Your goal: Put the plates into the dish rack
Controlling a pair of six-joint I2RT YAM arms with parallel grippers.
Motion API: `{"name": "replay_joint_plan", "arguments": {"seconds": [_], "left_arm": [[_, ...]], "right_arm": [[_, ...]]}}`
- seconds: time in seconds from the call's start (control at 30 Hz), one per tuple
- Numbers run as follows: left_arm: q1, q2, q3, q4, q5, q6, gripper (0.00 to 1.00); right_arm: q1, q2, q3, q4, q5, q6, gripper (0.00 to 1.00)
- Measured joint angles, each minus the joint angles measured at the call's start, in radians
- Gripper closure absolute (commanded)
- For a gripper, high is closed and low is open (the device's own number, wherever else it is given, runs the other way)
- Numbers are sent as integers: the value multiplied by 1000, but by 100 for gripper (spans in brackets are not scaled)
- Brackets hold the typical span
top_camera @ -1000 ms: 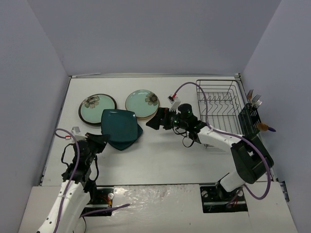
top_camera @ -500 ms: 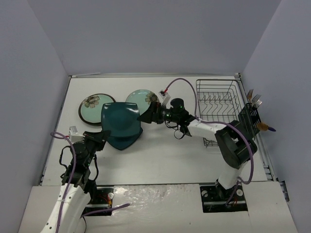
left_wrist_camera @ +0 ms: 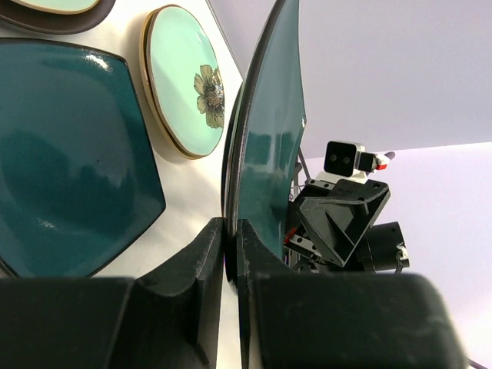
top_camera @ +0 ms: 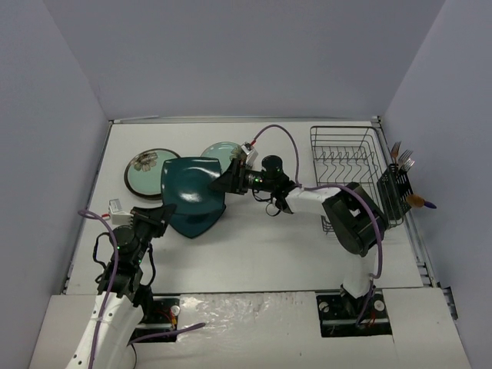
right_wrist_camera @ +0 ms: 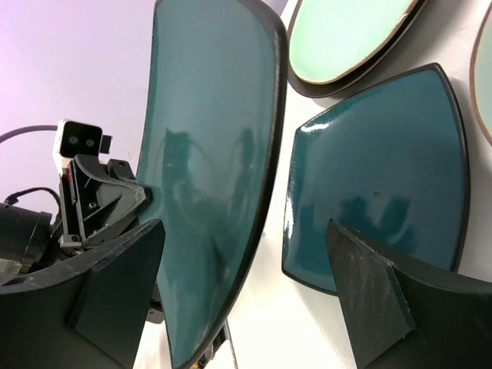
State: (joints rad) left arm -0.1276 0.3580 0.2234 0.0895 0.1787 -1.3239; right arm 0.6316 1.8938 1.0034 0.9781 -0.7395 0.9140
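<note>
My table (top_camera: 254,254) is white and fills the middle of the top view. Pale lilac walls (top_camera: 231,54) close it in at the back, left and right. At the right edge, forks (top_camera: 400,156) stand tines up. Just below them a utensil (top_camera: 420,204) with an orange and purple end pokes out to the right.

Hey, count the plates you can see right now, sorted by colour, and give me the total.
2 dark teal squarish wavy-edged plates
At least 3 mint-green round plates
Total: at least 5 plates
</note>
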Motion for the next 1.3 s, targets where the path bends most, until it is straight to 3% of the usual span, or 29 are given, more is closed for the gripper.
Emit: {"name": "replay_joint_plan", "arguments": {"seconds": [0.43, 0.57, 0.63, 0.7, 0.9, 1.0, 1.07, 1.2, 1.3], "left_arm": [[0, -1, 0, 31, 7, -9, 100], [0, -1, 0, 39, 8, -14, 100], [0, -1, 0, 43, 8, -16, 100], [0, -2, -1, 48, 8, -16, 100], [0, -10, -6, 45, 11, -8, 100], [0, -25, -6, 26, 13, 1, 82], [0, -36, -6, 14, 19, 9, 61], [0, -47, 5, -26, 29, 46, 28], [0, -46, 53, -85, 30, 98, 12]], "right_arm": [[11, 31, 21, 129, -35, 90, 50], [11, 46, 21, 153, -38, 120, 69], [11, 47, 21, 165, -42, 129, 86], [11, 47, 21, 172, -45, 136, 97], [5, 41, 26, 152, -49, 162, 100], [3, 28, 26, 115, -52, 138, 100], [1, 8, 26, 77, -52, 113, 100], [-5, -60, 26, -64, -35, 15, 100], [-20, -116, 34, -209, -9, -85, 100]]}}
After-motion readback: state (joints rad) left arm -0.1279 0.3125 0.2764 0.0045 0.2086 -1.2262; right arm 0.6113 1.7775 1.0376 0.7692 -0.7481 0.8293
